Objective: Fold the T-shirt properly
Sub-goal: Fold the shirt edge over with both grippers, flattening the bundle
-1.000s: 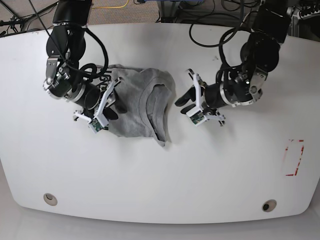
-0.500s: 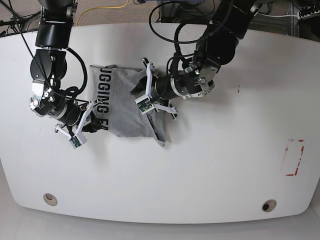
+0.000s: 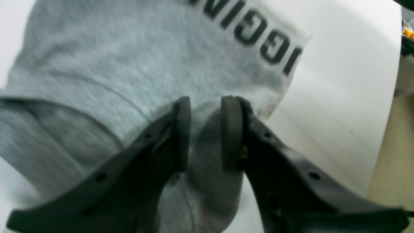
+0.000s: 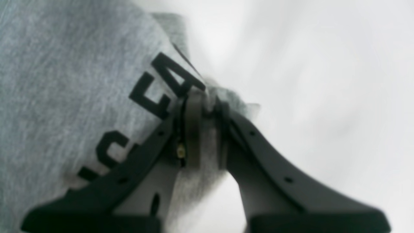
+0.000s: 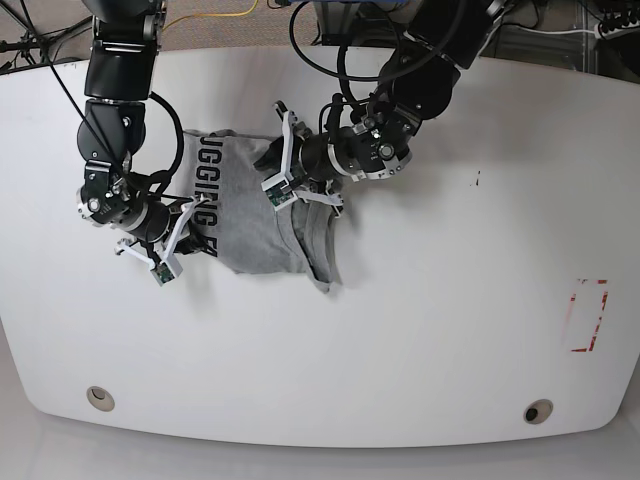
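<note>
white rounded table [image 5: 420,330], red rectangle mark [image 5: 589,315] near its edge, cables [image 5: 215,12] behind

right claw [image 4: 204,106] pinching grey T-shirt [image 4: 64,81] edge, white table [image 4: 323,81]

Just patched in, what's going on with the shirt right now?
Both arms are working the grey T-shirt, which lies partly folded on the white table. The right gripper is pinched shut on the shirt's edge beside the black lettering. The left gripper sits over the middle of the shirt with nothing between its pads, a gap showing between them. The fold is not finished: the cloth is bunched, and a loose flap hangs toward the table's near side.
</note>
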Controlling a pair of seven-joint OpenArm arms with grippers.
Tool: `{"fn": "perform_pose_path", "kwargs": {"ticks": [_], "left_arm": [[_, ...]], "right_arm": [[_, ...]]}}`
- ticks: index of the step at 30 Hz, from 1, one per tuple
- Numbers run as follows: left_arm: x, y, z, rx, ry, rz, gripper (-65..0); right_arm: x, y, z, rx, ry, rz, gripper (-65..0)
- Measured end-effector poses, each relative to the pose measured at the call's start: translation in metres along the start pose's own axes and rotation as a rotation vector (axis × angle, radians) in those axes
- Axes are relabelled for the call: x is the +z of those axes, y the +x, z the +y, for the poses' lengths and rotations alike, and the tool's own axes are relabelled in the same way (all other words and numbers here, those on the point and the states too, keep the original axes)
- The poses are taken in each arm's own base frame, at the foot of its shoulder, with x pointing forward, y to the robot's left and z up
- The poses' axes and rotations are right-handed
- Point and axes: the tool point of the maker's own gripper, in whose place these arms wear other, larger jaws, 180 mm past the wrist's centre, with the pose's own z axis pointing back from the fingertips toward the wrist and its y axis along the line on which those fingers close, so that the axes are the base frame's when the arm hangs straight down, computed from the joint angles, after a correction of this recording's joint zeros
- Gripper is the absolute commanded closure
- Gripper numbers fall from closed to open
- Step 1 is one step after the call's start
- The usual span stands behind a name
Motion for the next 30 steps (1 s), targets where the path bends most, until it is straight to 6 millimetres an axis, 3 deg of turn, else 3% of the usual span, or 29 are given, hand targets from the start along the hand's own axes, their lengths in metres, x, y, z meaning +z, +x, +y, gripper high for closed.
{"fn": "perform_pose_path", "kwargs": {"ticks": [4, 9, 15, 22, 30], "left_arm": [[-0.004, -0.020, -0.003, 0.023, -0.011, 0.053, -14.0], [-0.004, -0.015, 0.002, 0.011, -0.003, 0.045, -14.2], [0.005, -0.016, 0.031, -0.033, 0.043, 0.064, -14.3], [0.000, -0.027, 0.064, -0.031, 0.073, 0.123, -14.3], [0.000, -0.020, 0.101, -0.041, 0.111, 0.116, -14.3]], "right_arm": [[-0.011, -0.012, 0.006, -0.018, 0.005, 0.001, -6.5], [-0.013, -0.024, 0.018, -0.053, 0.026, -0.037, -6.5], [-0.006, -0.036, 0.027, -0.049, 0.032, -0.032, -6.5], [0.010, -0.051, 0.048, -0.018, 0.043, -0.026, -6.5], [0.020, -0.058, 0.087, -0.019, 0.060, -0.019, -6.5]]}}
